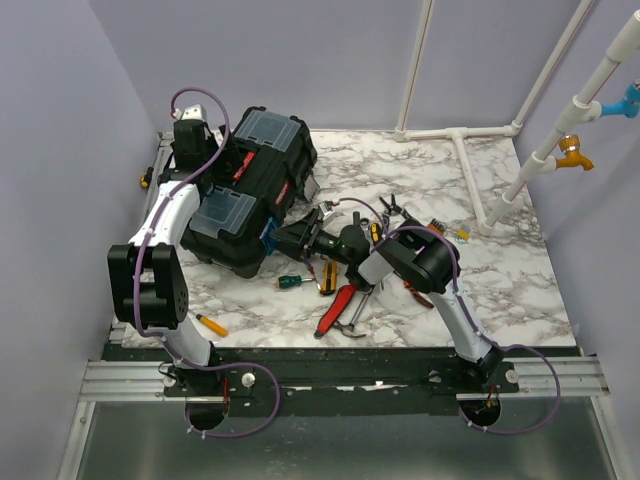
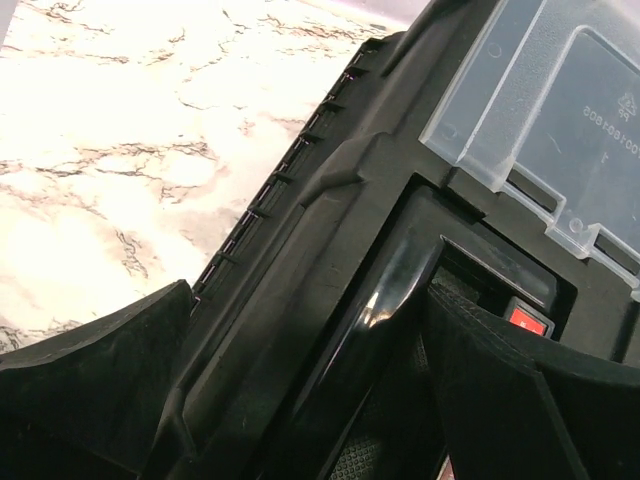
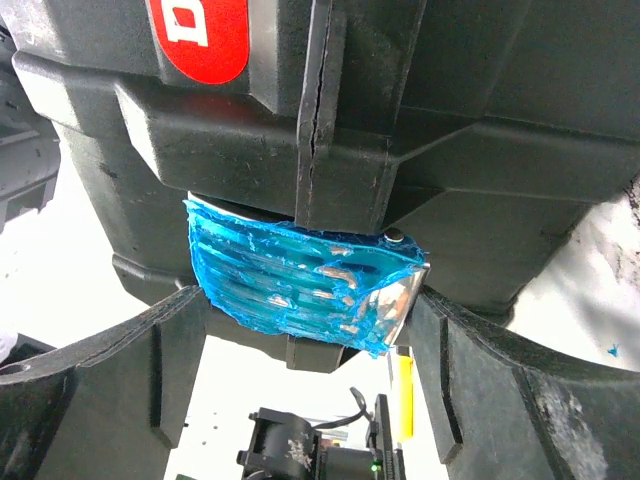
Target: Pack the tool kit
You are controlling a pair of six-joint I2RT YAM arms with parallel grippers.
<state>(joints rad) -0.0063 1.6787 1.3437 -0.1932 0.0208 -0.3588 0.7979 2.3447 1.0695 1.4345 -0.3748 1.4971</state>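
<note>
The left arm (image 1: 165,225) is rising from its base and reaching forward, the left gripper (image 2: 308,295) pointing down with jaws wide apart, while the right arm (image 1: 455,300) is folding leftward, the right gripper (image 3: 308,300) lying low, jaws likewise spread.

Bright, even overhead light, soft shadows. Marble table (image 2: 120,120) overexposed in both wrist views; glare streak on toolbox (image 2: 330,200); near foreground possibly slightly out of focus.

Table: marble-patterned top (image 1: 520,280).
Back left: a black toolbox (image 1: 290,160) is set on it.
Centre: red pliers (image 1: 335,310) and a green screwdriver (image 1: 290,282) are scattered close together.
Front left: a yellow screwdriver (image 1: 210,324) is laid apart.
Back right: a white pipe frame (image 1: 478,185) stands upright.
</note>
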